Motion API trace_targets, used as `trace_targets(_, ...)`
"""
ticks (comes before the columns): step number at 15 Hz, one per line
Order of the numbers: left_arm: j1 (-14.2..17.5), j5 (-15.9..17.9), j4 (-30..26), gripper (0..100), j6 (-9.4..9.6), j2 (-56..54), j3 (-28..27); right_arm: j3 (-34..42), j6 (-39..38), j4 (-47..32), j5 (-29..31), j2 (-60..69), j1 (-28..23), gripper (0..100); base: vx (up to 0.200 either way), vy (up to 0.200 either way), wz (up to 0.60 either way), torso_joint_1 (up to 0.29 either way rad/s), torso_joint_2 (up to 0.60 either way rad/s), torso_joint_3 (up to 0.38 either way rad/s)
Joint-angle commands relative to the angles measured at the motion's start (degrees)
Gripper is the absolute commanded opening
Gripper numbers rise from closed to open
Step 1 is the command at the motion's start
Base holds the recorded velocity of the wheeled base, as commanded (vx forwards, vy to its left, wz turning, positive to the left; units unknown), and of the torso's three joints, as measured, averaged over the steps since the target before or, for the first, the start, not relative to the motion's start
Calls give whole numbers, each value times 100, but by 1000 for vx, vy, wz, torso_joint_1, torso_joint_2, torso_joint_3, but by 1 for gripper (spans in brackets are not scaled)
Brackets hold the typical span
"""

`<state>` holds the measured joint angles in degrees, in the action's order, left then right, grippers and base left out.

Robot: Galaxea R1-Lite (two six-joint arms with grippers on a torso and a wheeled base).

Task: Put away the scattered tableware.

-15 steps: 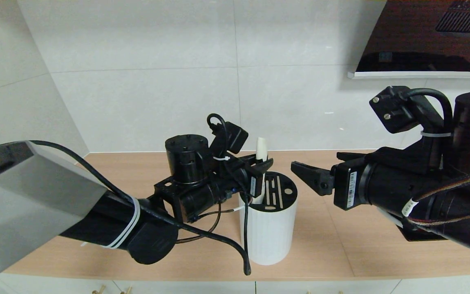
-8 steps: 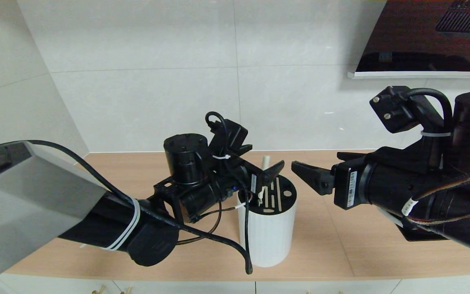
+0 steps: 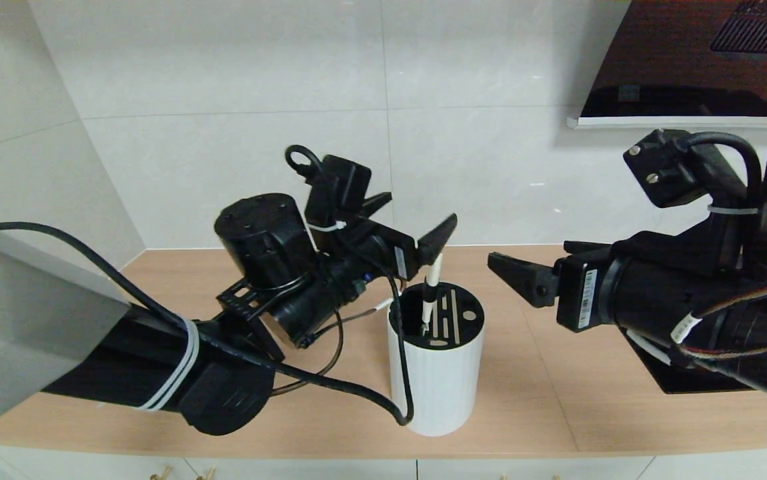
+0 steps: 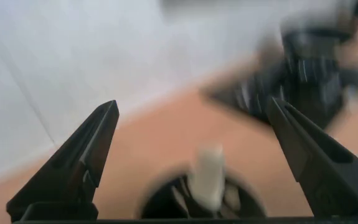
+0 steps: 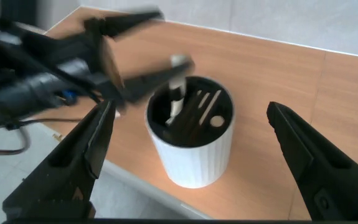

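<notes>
While both arms' jaws stand apart, the white-handled utensil [image 3: 431, 288] sits in the holder [image 3: 438, 383].
Wooden tabletop [image 3: 530, 407] carries the white cylindrical holder near its front edge, black slotted top up. Above it the left jaws are spread wide, clear of the utensil; the right jaws, also spread, hang just to its right. Utensil stands near-upright in the top's left part, handle up.

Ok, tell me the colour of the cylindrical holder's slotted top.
Black slotted top on a white ribbed body; best in right wrist view.
</notes>
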<state>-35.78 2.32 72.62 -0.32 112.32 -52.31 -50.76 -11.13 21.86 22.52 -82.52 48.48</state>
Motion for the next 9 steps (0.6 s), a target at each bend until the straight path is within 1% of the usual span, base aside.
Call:
trace_targets(1,458,-320,595,100,-74,-817,415,14,-12,11,95,579,-629,100,0,0,0,0,0,0)
trace_targets(2,642,-390,736,100,-83,-1125,661,58,-30,3,121,772,-832,100,0,0,0,0,0,0)
trace_targets(3,968,-399,789,100,-100,-1635,1197,427,-38,11,174,1203,-1157,100,0,0,0,0,0,0)
trace_targets(5,1433,-381,771,100,-109,-2505,2181,1165,-3,11,148,2108,-1711,100,0,0,0,0,0,0)
trace_targets(6,1732,-381,762,100,-118,-3094,2744,1622,-3,-6,130,2759,-2071,100,0,0,0,0,0,0)
trace_targets(7,1943,-381,710,100,-153,-3524,3157,2035,-3,-6,121,3260,-2229,100,0,0,0,0,0,0)
trace_targets(8,2066,-390,560,100,-250,-4061,3667,2448,-3,-6,121,3901,-2387,100,0,0,0,0,0,0)
trace_targets(9,2119,-399,428,100,-311,-4482,3983,2606,6,-6,113,4323,-2510,100,0,0,0,0,0,0)
